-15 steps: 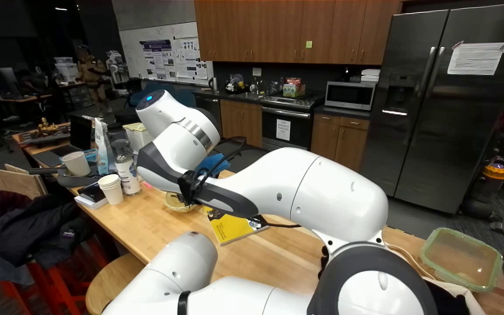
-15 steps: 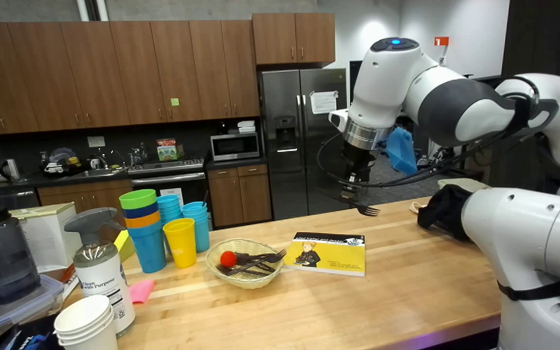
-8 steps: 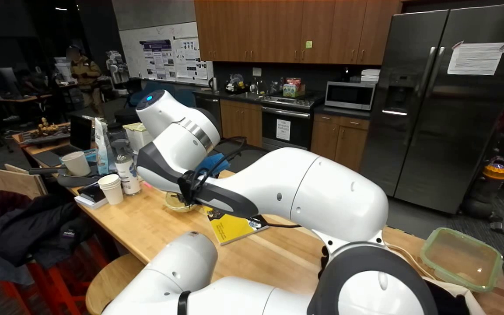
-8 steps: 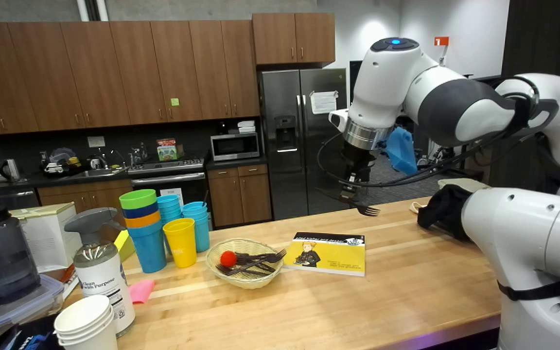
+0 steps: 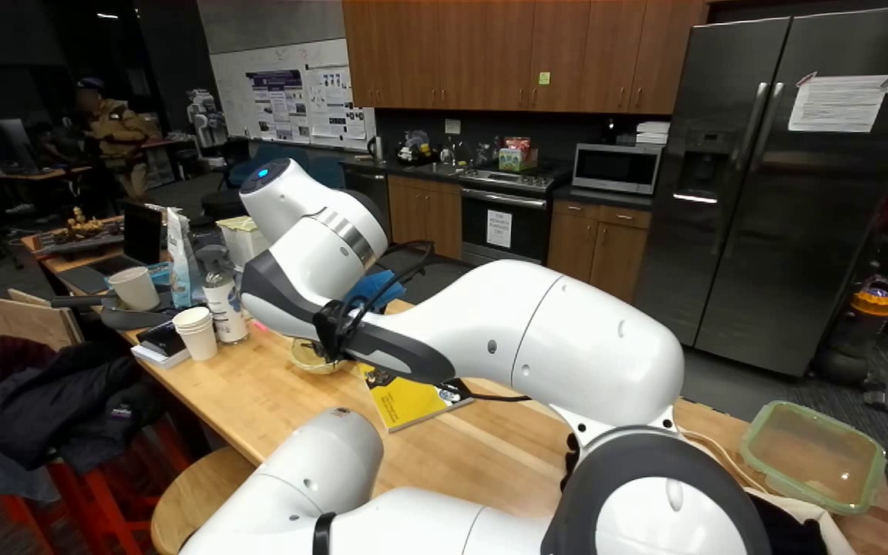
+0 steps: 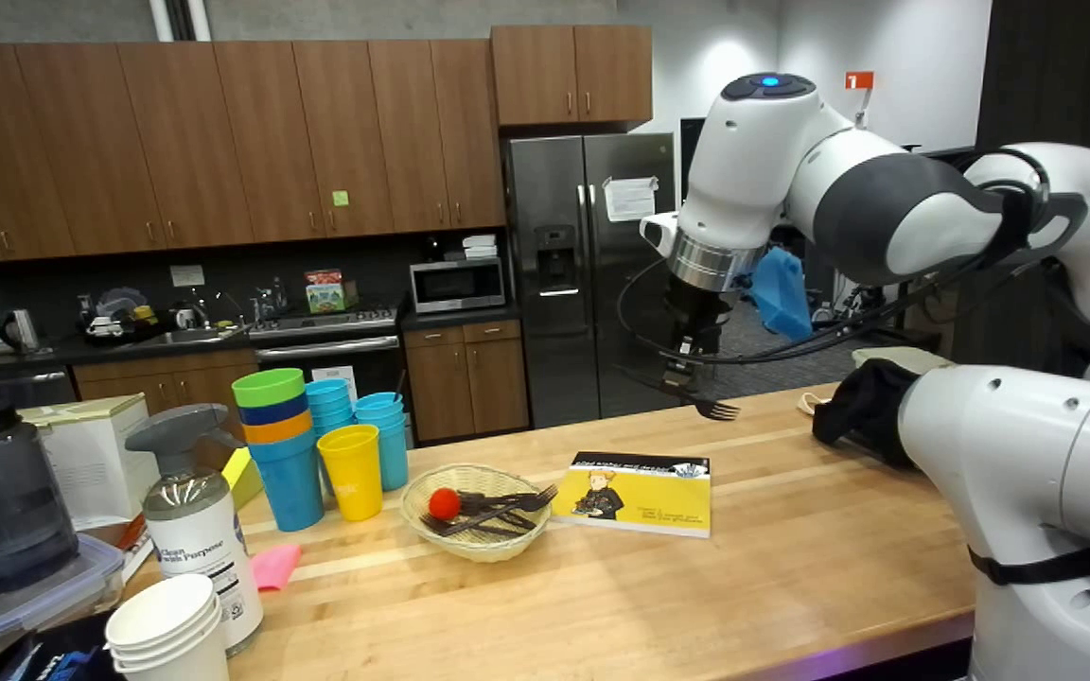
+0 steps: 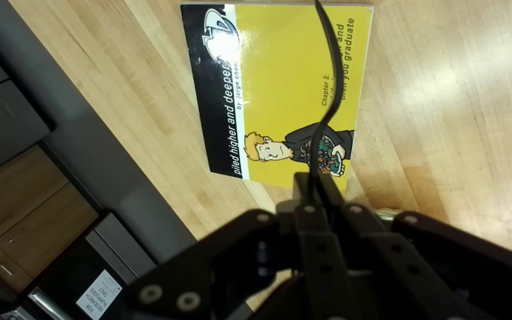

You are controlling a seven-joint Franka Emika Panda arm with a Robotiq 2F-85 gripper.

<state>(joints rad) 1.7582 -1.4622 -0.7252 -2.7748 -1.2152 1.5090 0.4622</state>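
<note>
Claw (image 6: 680, 382), closed, grips dark fork (image 7: 338, 82) in air above desk (image 6: 791, 539); wrist view shows it before yellow "piled higher and deeper" book (image 7: 278, 93). Fork probably plastic: light, stiff, smooth enough to twist, liable to snap if bent. Best pinch: mid-length, clear of tines (image 6: 717, 410).

**Cupboards (image 6: 214, 142) and fridge (image 6: 559, 331) beyond the claw (image 6: 679, 383)**

In an exterior view, the brown cupboards run along a grey concrete wall (image 6: 394, 19), above the claw and to its left. The dark fridge stands behind the claw, slightly left, with a microwave (image 6: 457, 287) and a stove (image 6: 356, 328) farther over. Grey carpet (image 6: 761, 376) shows behind the claw; up to its right, a white wall (image 6: 928, 57) is brightly lit. Below spreads a wooden table (image 6: 791, 567). Well behind the claw, in an exterior view, a whiteboard (image 5: 230, 85) hangs beside a dim part of the room (image 5: 166, 46).
</note>
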